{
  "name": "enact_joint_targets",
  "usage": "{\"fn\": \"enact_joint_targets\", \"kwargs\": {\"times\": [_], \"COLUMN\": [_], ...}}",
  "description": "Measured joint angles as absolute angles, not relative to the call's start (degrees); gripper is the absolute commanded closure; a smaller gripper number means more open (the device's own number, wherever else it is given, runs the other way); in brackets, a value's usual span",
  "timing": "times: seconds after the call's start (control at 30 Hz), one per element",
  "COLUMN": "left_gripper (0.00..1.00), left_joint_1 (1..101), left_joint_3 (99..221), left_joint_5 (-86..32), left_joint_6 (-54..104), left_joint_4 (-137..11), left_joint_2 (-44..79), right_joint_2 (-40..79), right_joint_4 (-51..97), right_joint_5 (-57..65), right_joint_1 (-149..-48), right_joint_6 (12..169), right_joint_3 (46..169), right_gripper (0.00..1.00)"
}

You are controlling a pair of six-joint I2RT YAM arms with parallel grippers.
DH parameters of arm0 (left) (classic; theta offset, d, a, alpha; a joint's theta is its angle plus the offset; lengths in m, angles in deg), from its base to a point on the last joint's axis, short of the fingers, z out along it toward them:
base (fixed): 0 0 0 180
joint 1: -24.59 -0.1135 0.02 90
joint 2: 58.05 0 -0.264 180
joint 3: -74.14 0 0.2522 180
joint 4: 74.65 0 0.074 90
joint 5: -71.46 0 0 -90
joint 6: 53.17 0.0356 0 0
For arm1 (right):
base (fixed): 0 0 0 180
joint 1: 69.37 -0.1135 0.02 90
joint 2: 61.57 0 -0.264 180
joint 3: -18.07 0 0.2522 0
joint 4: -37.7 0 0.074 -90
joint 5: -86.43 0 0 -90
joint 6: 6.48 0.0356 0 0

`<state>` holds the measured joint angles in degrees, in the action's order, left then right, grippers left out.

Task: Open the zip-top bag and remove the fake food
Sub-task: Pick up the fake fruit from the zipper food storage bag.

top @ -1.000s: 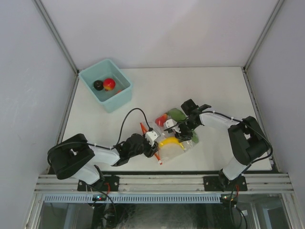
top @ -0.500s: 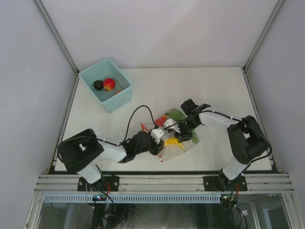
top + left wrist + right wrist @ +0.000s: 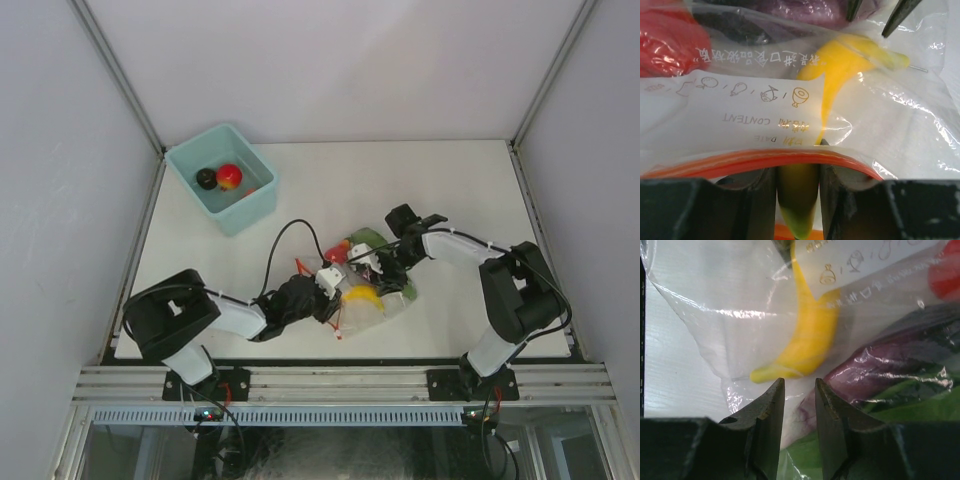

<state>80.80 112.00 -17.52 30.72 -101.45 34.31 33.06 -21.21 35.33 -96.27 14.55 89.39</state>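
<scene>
The zip-top bag lies on the white table between the two arms, holding a yellow banana, a purple eggplant, a red piece and green pieces. The left gripper pinches the banana's green tip at the orange-red zip strip. The right gripper clamps a fold of bag plastic beside the eggplant. A red apple and a dark round piece sit in the teal bin, side by side

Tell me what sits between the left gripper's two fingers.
In the left wrist view, the banana's greenish end, with the bag's orange zip strip arching across just beyond.
</scene>
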Motion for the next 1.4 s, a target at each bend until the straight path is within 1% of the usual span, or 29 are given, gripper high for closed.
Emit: {"fn": "enact_joint_targets", "kwargs": {"times": [0.17, 0.5, 0.83, 1.2, 1.4], "left_gripper": [0.89, 0.97, 0.98, 0.99, 1.00], "left_joint_1": [80.84, 80.82, 77.69, 76.51, 76.40], "left_joint_3": [111.08, 110.12, 110.97, 119.67, 120.39], "left_joint_5": [-16.21, -15.31, -17.43, -20.49, -20.45], "left_joint_6": [28.80, 22.11, 14.81, 8.78, 6.35], "left_joint_4": [-97.62, -85.43, -65.65, -43.97, -34.15], "left_joint_2": [30.68, 18.73, 11.23, 6.86, 1.50], "right_joint_2": [32.58, 32.29, 31.72, 30.67, 30.67], "right_joint_4": [-21.27, -20.11, -19.72, -19.70, -19.70], "right_joint_5": [35.94, 33.25, 32.90, 32.94, 32.97], "right_joint_1": [-93.36, -91.11, -89.82, -89.47, -89.32], "right_joint_6": [15.49, 18.66, 19.52, 19.49, 19.49], "right_joint_3": [89.39, 89.39, 89.41, 89.41, 89.41], "right_gripper": [0.68, 0.69, 0.69, 0.69, 0.69]}}
